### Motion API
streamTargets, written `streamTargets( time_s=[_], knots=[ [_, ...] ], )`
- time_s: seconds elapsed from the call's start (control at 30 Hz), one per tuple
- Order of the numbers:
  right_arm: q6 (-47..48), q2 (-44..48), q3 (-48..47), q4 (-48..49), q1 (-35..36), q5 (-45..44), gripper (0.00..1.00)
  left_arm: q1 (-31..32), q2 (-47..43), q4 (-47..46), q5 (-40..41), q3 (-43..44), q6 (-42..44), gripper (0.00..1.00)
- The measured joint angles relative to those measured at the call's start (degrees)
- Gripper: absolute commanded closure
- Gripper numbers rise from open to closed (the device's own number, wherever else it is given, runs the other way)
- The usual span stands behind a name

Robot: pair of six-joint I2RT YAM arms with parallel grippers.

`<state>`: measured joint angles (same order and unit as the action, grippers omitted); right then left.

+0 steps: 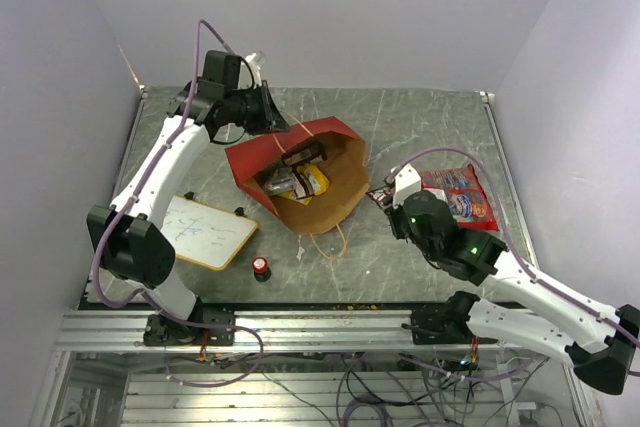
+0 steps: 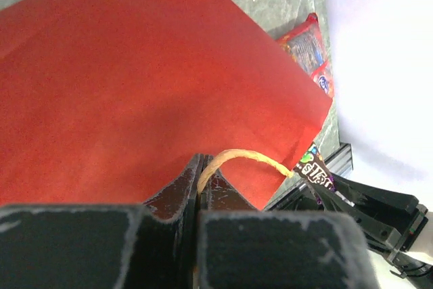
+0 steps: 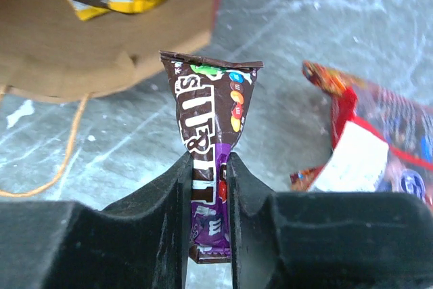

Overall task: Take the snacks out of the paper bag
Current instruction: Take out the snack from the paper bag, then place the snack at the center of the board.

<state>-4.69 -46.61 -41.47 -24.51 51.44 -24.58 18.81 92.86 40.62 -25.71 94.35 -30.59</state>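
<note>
Left end effector (image 2: 201, 167) pinches the thin string handle (image 2: 243, 157) of the boxy red paper bag (image 1: 335, 202); right end effector (image 3: 206, 167) is clamped on a brown-and-purple candy packet (image 3: 213, 99)

Overhead view high at the near edge, facing down, wrist views close-up — all three share the paper bag (image 1: 335, 192)

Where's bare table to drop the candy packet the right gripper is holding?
Bare table lies beyond the red chip bag, right of the paper bag; also near edge between knob and right arm base. Mostly bare around the bag's mouth.
</note>
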Motion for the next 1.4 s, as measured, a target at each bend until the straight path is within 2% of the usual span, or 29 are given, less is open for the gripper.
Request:
streamTargets(
  time_s=[0.23, 0.4, 0.63, 0.73, 1.0, 1.17, 1.4],
  knots=[
    [-9.88, -3.56, -3.13, -8.04, -0.42, -10.29, 0.80, -1.27, 0.04, 0.39, 0.22, 1.79, 0.48, 0.93],
    [-13.57, -10.21, -4.07, -8.59, -4.20, -11.26, 0.79, -1.40, 0.04, 0.90, 0.24, 2.51, 0.63, 0.93],
    [-11.78, -18.73, -4.00, -4.04, -18.38, -4.39, 0.78, -1.40, -0.20, 1.05, 0.20, 2.40, 0.52, 0.93],
    [-10.34, -21.84, -3.72, -0.96, -21.90, -1.33, 0.78, -1.42, -0.87, 0.76, 0.17, 1.84, 0.07, 0.93],
    [-10.01, -26.25, 3.41, 6.75, -23.28, 5.16, 0.77, -1.42, -2.08, -0.59, 0.15, 1.09, -1.36, 0.93],
    [-10.54, -29.38, 4.09, 7.76, -25.53, 5.62, 0.70, -1.42, -2.29, -1.44, 0.00, 0.00, -1.81, 0.93],
    [-12.17, -28.70, 4.11, 8.44, -25.90, 7.48, 0.60, -1.42, -2.29, -1.95, -0.28, -0.42, -2.01, 0.93]
  ],
)
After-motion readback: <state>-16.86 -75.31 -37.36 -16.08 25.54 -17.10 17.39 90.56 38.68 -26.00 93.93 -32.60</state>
